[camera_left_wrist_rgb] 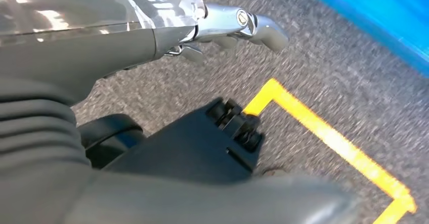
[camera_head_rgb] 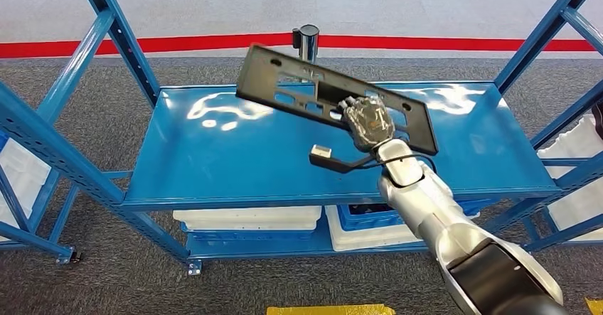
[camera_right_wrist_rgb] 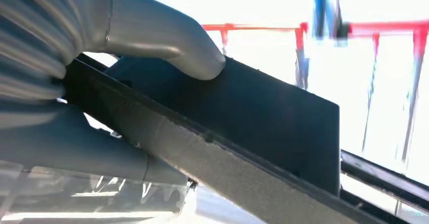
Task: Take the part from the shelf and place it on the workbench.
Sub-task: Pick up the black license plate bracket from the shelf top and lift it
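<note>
Right hand (camera_head_rgb: 367, 121) grips the black part (camera_head_rgb: 334, 96) near its middle, tilted above the blue shelf (camera_head_rgb: 213, 158).

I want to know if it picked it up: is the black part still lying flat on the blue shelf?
No, the right hand holds the black part tilted above the blue shelf.

A workshop or warehouse: blue steel shelf (camera_head_rgb: 213, 158), stacked bins (camera_head_rgb: 249, 219), floor tape (camera_head_rgb: 178, 43).
</note>
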Controlling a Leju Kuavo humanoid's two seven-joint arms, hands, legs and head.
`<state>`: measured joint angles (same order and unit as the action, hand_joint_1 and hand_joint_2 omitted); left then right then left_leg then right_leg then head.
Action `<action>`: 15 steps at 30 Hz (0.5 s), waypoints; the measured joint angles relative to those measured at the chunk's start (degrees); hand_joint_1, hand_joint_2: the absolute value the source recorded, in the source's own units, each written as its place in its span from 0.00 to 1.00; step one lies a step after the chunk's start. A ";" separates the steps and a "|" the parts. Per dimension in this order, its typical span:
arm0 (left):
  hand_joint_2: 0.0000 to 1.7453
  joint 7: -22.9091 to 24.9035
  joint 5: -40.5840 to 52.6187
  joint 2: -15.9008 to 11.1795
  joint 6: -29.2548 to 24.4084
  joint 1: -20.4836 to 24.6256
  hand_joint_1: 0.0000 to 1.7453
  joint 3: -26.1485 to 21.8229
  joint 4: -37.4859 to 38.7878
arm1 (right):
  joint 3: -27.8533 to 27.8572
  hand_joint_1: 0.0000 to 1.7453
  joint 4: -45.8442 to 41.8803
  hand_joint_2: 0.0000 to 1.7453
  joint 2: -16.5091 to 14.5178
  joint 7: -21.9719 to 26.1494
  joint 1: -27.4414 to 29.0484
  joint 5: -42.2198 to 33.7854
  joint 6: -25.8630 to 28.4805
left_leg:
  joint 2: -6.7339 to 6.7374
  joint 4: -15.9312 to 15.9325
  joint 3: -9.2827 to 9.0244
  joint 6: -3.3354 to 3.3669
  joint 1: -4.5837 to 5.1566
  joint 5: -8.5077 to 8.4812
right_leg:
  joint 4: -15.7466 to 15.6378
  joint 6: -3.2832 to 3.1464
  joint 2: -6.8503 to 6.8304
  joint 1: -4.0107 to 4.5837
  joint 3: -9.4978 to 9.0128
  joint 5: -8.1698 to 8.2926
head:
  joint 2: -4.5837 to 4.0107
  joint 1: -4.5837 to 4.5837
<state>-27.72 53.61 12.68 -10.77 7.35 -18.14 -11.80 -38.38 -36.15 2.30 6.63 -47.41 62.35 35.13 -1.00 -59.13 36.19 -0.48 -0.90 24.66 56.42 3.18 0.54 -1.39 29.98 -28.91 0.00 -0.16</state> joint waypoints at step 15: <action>1.00 -2.78 -0.14 -0.95 -2.88 -1.41 0.00 0.85 0.00 | 8.81 1.00 -39.29 1.00 8.60 3.02 8.46 -6.25 3.01 | 0.03 0.01 0.01 -0.01 0.01 0.02 | -0.01 -0.03 0.00 0.00 0.05 -0.04 | 0.00 -0.02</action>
<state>-30.50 53.48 11.73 -13.64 5.94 -17.29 -11.80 -29.57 -75.44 10.90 9.65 -38.95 56.10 38.13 -0.97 -59.12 36.21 -0.49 -0.89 24.68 56.42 3.15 0.54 -1.39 30.02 -28.95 0.00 -0.18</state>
